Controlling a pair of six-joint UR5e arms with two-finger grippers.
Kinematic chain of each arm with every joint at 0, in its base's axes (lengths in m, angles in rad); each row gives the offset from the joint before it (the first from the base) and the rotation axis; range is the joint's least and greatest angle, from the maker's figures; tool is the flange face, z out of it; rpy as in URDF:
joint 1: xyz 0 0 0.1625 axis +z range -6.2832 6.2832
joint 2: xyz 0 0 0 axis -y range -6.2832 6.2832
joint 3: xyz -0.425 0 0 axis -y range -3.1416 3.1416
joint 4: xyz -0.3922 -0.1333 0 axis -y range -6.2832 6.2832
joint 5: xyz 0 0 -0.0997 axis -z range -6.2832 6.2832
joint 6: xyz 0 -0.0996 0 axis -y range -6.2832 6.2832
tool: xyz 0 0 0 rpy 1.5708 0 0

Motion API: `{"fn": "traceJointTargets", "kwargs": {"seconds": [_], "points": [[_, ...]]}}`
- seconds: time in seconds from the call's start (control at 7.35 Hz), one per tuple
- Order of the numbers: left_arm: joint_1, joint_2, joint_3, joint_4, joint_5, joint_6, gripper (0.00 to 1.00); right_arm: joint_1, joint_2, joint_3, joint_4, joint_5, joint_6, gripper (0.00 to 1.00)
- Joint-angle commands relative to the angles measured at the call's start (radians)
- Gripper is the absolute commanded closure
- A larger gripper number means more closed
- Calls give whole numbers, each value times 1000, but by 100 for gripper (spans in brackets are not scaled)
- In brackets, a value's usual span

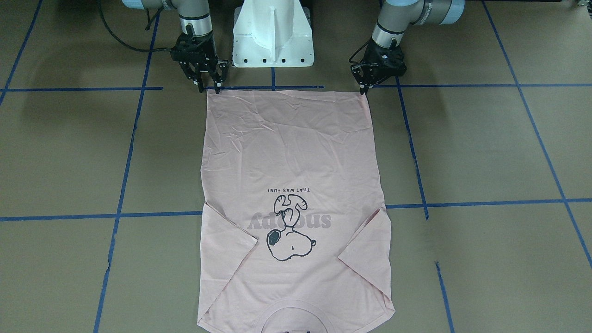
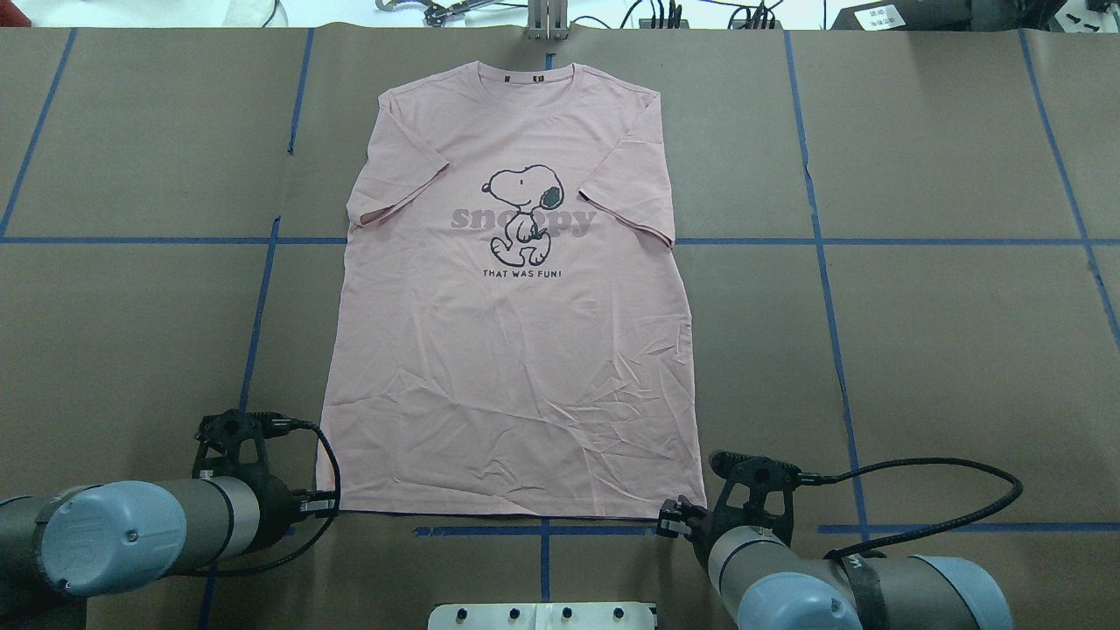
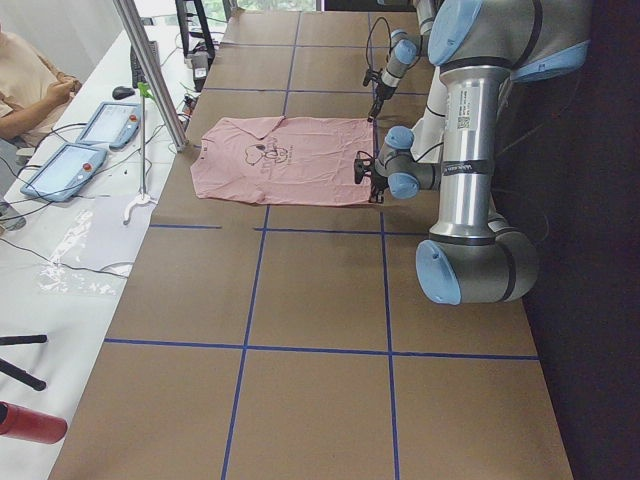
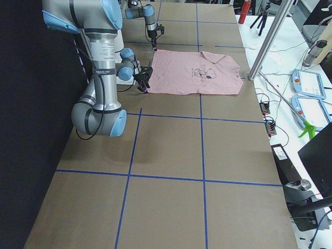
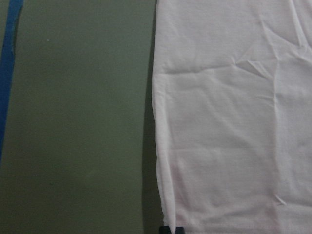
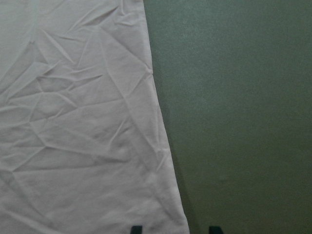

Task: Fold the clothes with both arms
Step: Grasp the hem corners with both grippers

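My left wrist camera crops the left gripper [image 1: 364, 89] to two fingertip [image 5: 168, 229] slivers at the T-shirt [image 5: 229, 122] corner; its opening's unreadable.

The T-shirt [image 2: 516, 367] lies flat on the table [image 2: 919, 350], left hand [image 1: 364, 89] and right hand [image 1: 209, 87] at its hem corners.

Even, soft overhead light; faint shadows on table [image 1: 69, 106], upper left of front-facing view. Wrist views dim, soft-focus, greenish; T-shirt [image 5: 234, 122] washed pale.
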State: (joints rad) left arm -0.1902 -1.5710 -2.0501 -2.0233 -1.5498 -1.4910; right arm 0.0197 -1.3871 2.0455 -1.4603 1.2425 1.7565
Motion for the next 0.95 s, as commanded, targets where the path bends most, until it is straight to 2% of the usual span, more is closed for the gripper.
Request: {"fn": "traceJointTargets", "kwargs": {"seconds": [0.0,0.27,0.41,0.54,0.68,0.82], "points": [[0,0,-1,0,0,0,100,-3,0,-8,0,-1,6,49],[0,0,1,0,0,0,100,-4,0,-8,0,-1,6,51],[0,0,-1,0,0,0,100,-4,0,-11,0,-1,6,56],[-2,2,-1,0,0,0,100,-4,0,-11,0,0,12,84],[0,0,-1,0,0,0,100,-4,0,-10,0,0,15,100],[-2,0,-1,0,0,0,100,-3,0,-8,0,0,15,100]]}}
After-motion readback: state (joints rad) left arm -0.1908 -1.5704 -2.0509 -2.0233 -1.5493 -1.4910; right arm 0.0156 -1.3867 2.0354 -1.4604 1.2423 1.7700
